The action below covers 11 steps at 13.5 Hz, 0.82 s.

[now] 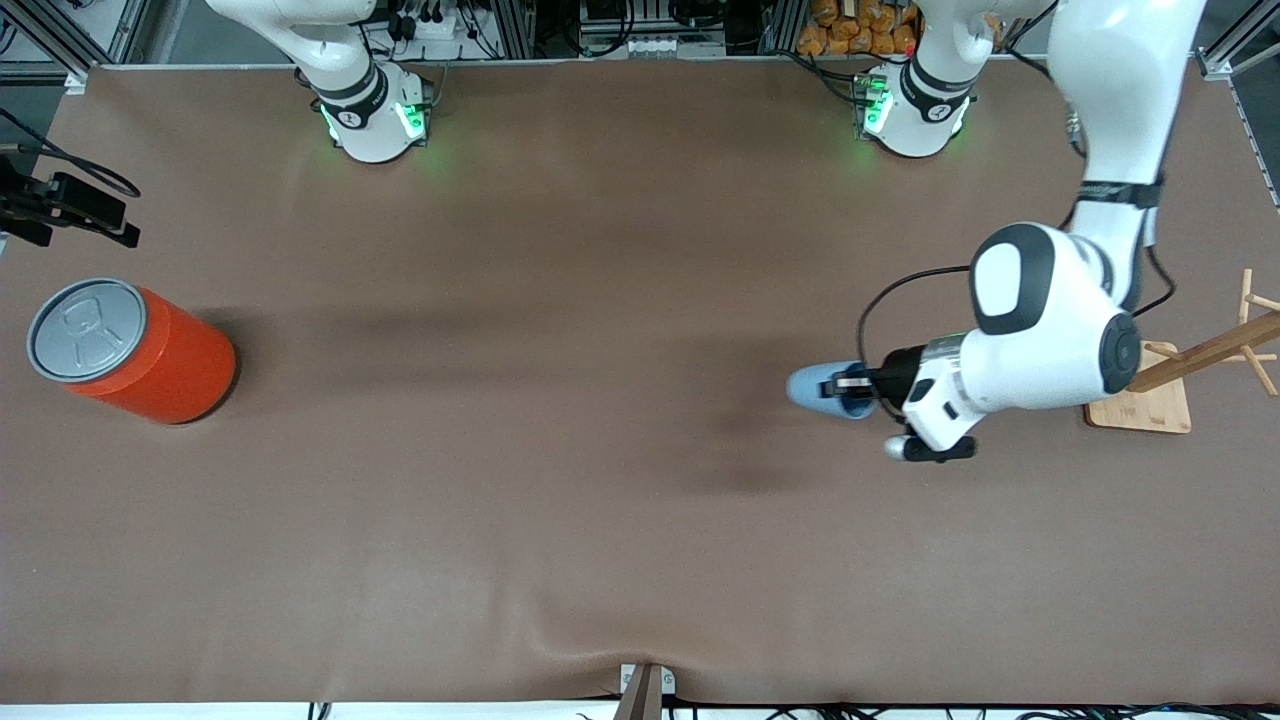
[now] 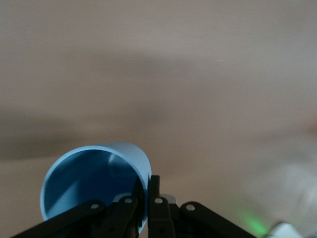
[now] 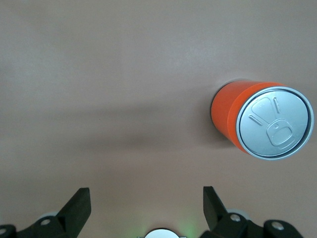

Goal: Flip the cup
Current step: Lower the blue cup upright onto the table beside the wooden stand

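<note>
With its fingers (image 2: 154, 198) pinched on the rim wall, the left gripper (image 1: 850, 383) holds the cup (image 1: 815, 388) sideways over the bench's (image 1: 560, 420) middle, likely mid-flip. Waiting high over the table, the right gripper (image 3: 146, 208) gapes empty.

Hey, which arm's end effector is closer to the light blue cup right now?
Left. The left end effector is shut on the light blue cup's rim. The right end effector waits open above the table at the right arm's end, with the orange can in its view.
</note>
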Each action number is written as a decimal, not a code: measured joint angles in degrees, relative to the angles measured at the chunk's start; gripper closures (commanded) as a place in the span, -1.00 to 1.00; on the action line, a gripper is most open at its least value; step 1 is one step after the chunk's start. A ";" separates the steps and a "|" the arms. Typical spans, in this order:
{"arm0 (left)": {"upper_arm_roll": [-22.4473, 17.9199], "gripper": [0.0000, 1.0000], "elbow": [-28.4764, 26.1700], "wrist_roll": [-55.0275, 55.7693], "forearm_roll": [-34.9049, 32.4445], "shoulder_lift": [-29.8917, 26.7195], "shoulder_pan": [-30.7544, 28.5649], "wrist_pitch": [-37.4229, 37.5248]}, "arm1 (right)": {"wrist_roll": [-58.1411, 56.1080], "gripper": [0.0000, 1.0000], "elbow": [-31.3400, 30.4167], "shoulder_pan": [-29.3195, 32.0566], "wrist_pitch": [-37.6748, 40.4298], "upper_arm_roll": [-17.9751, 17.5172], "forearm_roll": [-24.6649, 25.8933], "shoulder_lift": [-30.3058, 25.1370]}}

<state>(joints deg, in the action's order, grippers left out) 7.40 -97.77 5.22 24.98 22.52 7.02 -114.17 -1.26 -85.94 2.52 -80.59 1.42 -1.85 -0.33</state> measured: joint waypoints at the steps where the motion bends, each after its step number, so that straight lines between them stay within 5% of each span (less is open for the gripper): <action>1: -0.05 1.00 -2.12 0.32 -6.59 -1.88 -0.76 -0.09 | 0.00 -1.00 0.00 0.00 0.00 0.01 0.00 0.00; 5: -0.16 1.00 -15.52 -1.37 -19.17 -10.18 -6.67 -10.82 | 0.00 -1.00 0.02 0.01 -0.02 0.02 -0.02 0.00; 8: 0.06 1.00 -29.14 -3.77 -20.55 -12.74 -9.58 -27.68 | 0.00 -1.00 0.02 0.01 -0.07 0.03 -0.07 0.00; 11: 2.70 1.00 -34.88 -1.03 -20.55 -12.66 -9.69 -34.70 | 0.00 -1.00 0.02 0.01 -0.09 0.03 -0.14 0.00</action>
<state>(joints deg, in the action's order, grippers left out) 10.11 -132.65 4.19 4.43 9.87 -2.66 -148.87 -1.26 -85.93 2.53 -80.68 1.46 -1.99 -0.33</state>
